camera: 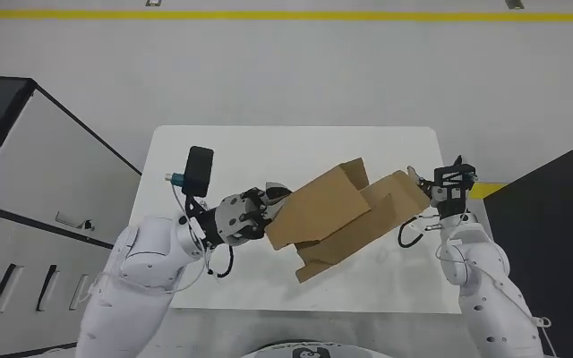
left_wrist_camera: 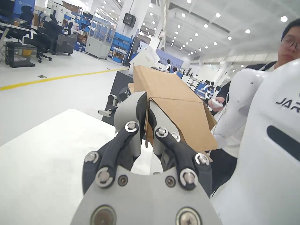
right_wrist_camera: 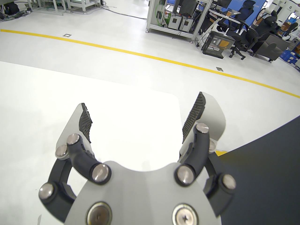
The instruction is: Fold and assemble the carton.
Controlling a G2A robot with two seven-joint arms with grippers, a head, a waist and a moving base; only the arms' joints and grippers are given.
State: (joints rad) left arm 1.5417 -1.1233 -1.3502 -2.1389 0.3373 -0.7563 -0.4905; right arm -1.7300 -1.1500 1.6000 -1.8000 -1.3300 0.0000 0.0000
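A brown cardboard carton [camera: 345, 219] is held slanted in the air above the middle of the white table [camera: 269, 152], partly folded, with loose flaps at its lower end. My left gripper [camera: 271, 204] is shut on the carton's left edge; in the left wrist view the cardboard [left_wrist_camera: 173, 108] sits clamped between the two fingers [left_wrist_camera: 138, 108]. My right gripper [camera: 421, 182] stands open at the carton's far right end, close to its corner. In the right wrist view that gripper [right_wrist_camera: 143, 115] has nothing between its ribbed pads [right_wrist_camera: 194, 115], with bare table beneath.
A light grey cabinet [camera: 45, 170] with black edges stands left of the table and a dark surface [camera: 537, 233] borders its right side. The table's far half is bare. A person [left_wrist_camera: 290, 45] stands behind the robot in the left wrist view, holding a small white device.
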